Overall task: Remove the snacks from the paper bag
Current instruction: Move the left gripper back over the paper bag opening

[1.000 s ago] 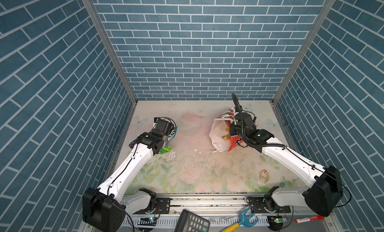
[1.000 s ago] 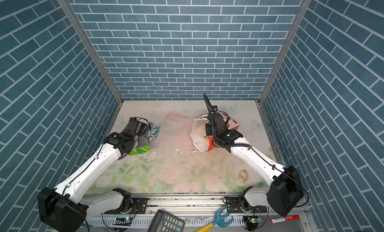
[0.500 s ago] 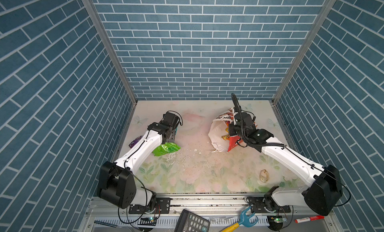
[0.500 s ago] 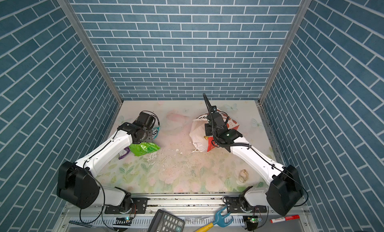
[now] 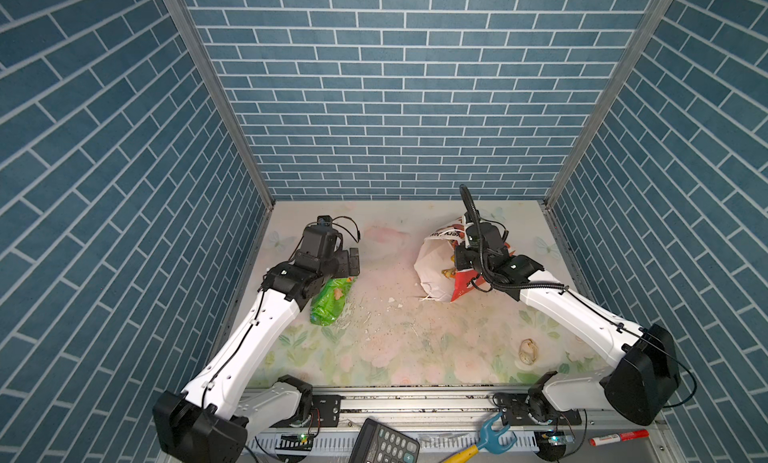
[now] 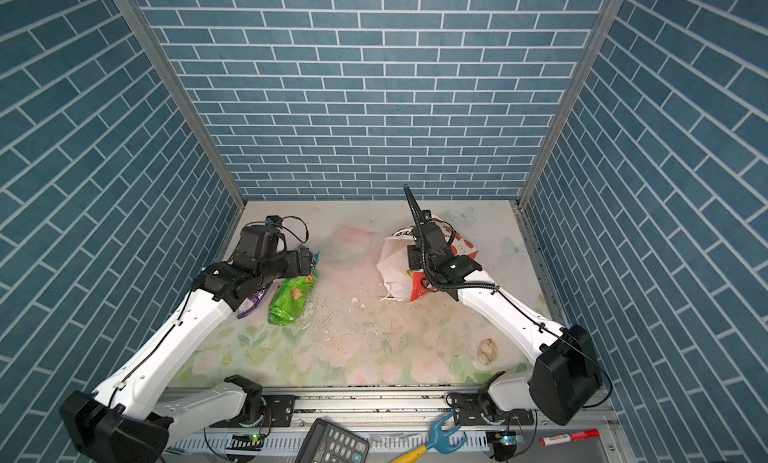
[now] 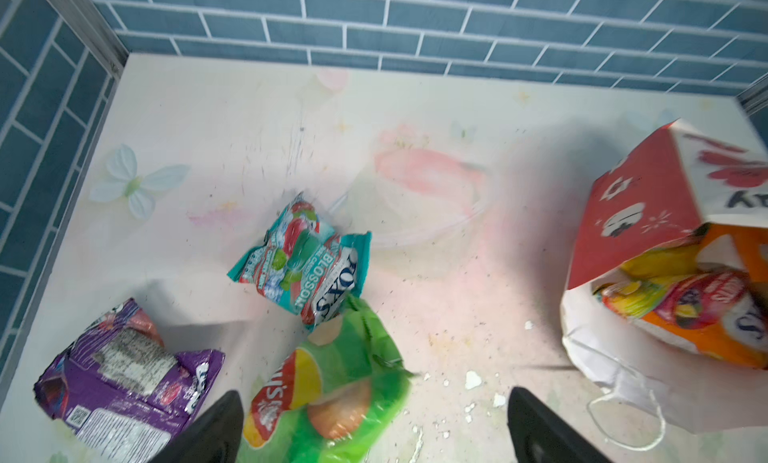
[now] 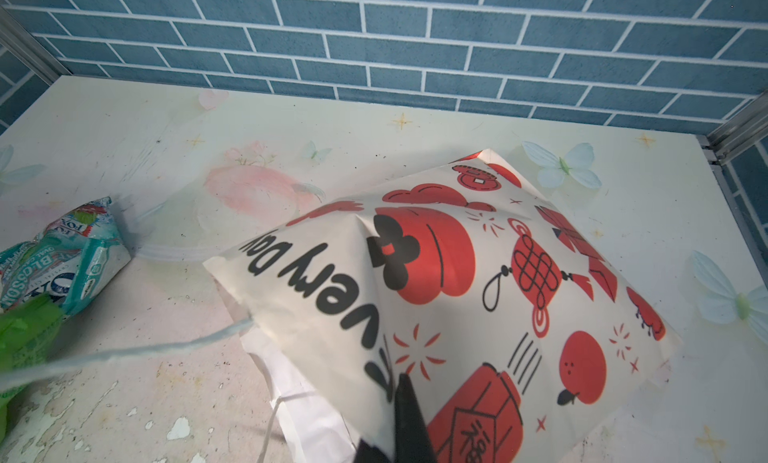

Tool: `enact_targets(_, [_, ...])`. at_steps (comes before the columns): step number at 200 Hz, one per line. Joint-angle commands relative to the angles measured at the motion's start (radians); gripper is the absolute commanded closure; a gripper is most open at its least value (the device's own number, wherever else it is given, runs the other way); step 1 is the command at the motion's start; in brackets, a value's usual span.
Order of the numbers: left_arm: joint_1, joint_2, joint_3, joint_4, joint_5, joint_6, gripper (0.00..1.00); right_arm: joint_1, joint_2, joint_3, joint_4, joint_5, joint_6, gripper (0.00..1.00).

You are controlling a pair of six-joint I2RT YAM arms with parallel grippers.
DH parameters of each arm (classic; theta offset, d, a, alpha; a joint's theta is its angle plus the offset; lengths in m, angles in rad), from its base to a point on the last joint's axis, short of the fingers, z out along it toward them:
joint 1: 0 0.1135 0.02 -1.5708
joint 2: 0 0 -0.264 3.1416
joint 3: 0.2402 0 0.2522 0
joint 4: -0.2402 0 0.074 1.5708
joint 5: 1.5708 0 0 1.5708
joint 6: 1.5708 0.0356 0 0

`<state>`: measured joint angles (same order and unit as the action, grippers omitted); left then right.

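The paper bag (image 5: pixel 432 270) lies on its side at the back right, mouth toward the left arm. My right gripper (image 8: pixel 390 432) is shut on the bag's upper wall (image 8: pixel 457 274), holding the mouth up. Inside show an orange packet (image 7: pixel 727 340), a multicolour one (image 7: pixel 681 299) and a yellow one (image 7: pixel 660 261). On the table at the left lie a bright green packet (image 5: pixel 332 299), a teal FOX'S packet (image 7: pixel 307 265) and a purple packet (image 7: pixel 120 378). My left gripper (image 7: pixel 374 392) hangs open over the green packet (image 7: pixel 332 390), holding nothing.
A pale seashell (image 5: pixel 528 351) lies near the front right. White crumbs (image 5: pixel 370 311) are scattered mid-table. A white cord handle (image 7: pixel 623 415) trails from the bag. Off the front edge lie a calculator (image 5: pixel 382 444), a blue-and-yellow tool (image 5: pixel 486 438) and a red marker (image 5: pixel 619 438).
My left gripper has opened and let go of the green packet, which now lies on the table, and it has swung toward the back and middle. The right arm and bag have not moved.
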<state>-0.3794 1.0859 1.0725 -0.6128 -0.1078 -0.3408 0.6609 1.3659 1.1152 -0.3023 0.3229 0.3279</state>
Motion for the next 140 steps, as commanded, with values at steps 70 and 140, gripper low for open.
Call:
enact_targets(70, [-0.050, -0.243, -0.347, 0.356, 0.146, -0.089, 0.00, -0.003, 0.039, 0.086, -0.065, 0.028, 0.077, 1.00])
enact_targets(140, [-0.242, -0.194, -0.450, 0.593, 0.152, -0.062, 0.00, -0.003, 0.053, 0.096, -0.112, 0.018, 0.088, 1.00])
